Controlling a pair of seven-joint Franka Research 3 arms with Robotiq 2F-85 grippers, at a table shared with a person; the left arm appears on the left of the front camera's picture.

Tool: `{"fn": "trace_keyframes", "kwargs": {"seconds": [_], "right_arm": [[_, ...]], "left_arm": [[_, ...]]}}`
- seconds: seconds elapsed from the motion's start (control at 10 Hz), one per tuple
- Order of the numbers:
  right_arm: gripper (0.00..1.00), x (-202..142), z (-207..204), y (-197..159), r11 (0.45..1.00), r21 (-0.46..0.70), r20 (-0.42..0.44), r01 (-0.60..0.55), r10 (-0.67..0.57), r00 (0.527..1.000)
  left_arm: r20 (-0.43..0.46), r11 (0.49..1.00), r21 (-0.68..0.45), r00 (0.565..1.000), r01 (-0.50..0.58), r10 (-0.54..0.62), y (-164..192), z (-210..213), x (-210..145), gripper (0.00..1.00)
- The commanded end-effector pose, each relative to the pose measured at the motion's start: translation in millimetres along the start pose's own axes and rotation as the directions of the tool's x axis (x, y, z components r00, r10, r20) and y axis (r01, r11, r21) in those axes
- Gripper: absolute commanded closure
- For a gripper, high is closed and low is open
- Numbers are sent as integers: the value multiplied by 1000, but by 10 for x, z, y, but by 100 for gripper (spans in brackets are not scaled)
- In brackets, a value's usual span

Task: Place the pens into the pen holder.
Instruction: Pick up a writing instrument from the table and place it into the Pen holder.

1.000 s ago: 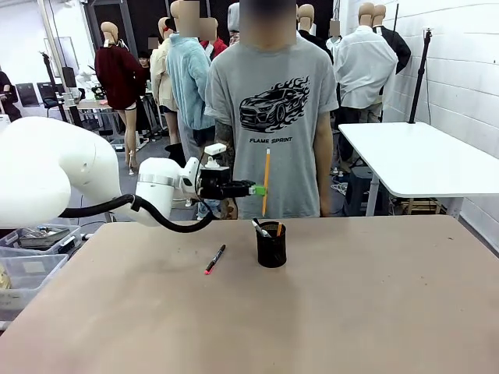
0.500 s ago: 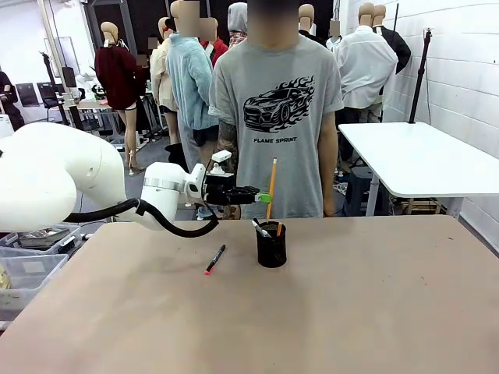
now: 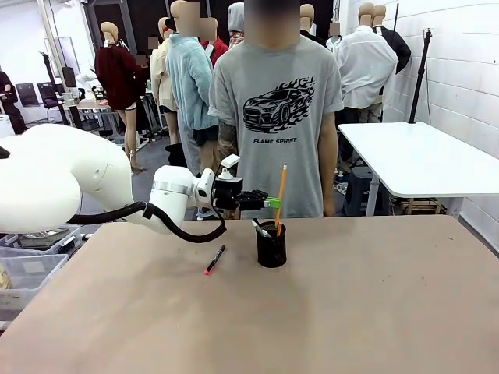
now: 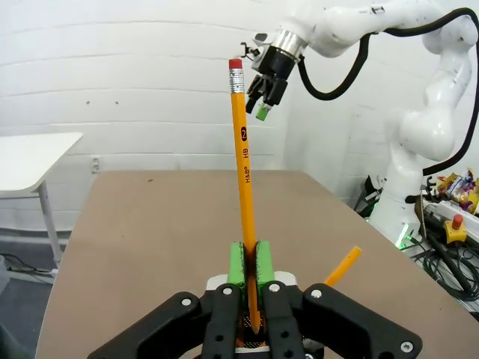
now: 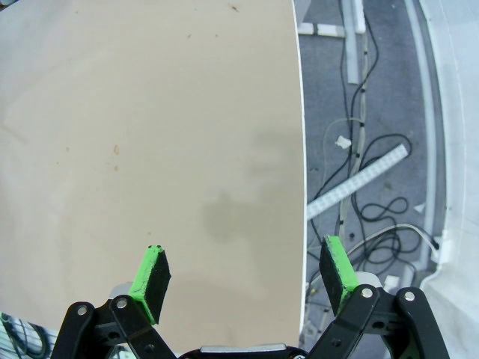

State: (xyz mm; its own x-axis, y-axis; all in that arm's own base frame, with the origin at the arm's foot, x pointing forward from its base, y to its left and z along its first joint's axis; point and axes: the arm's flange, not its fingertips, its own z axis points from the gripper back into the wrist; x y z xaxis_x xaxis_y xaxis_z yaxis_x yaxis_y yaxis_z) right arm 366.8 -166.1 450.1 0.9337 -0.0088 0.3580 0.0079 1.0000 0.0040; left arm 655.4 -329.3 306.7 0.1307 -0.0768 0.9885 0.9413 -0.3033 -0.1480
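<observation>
My left gripper [image 3: 272, 203] is shut on a yellow-orange pencil [image 3: 281, 193] and holds it upright, eraser up, right over the black mesh pen holder [image 3: 271, 246]. The pencil's lower end reaches the holder's rim. A pale pen leans out of the holder. A black pen with a pink end [image 3: 214, 259] lies on the table left of the holder. In the left wrist view the green pads [image 4: 237, 263] clamp the pencil [image 4: 243, 164], and an orange stick [image 4: 343, 267] pokes up beside it. My right gripper [image 5: 247, 273] hangs open over bare tabletop, seen raised high [image 4: 263, 101] in the left wrist view.
A person in a grey T-shirt [image 3: 274, 109] stands at the table's far edge, just behind the holder. A white side table [image 3: 425, 160] is at the back right. Plastic bins [image 3: 27, 269] sit off the table's left side. Cables lie on the floor [image 5: 367, 149] beyond the table edge.
My left gripper has carried the pencil to the right and downward, from left of the holder to directly above it. The pen on the table has not moved.
</observation>
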Motion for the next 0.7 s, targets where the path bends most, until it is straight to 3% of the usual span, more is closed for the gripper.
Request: {"fn": "trace_keyframes", "kwargs": {"seconds": [0.0,0.3,0.4,0.6], "right_arm": [[0,-8,-18,25,1000,-29,-1,10,-10,1000],[0,-8,-18,25,1000,-29,-1,10,-10,1000],[0,-8,-18,25,1000,-29,-1,10,-10,1000],[0,-8,-18,25,1000,-29,-1,10,-10,1000]], "left_arm": [[-42,1000,-10,999,1,-1,-94,23,-72,100],[-57,1000,6,998,-5,5,-118,61,-131,100],[-57,1000,13,998,13,-12,-122,82,-93,95],[-47,999,26,998,40,-39,-142,99,-46,56]]}}
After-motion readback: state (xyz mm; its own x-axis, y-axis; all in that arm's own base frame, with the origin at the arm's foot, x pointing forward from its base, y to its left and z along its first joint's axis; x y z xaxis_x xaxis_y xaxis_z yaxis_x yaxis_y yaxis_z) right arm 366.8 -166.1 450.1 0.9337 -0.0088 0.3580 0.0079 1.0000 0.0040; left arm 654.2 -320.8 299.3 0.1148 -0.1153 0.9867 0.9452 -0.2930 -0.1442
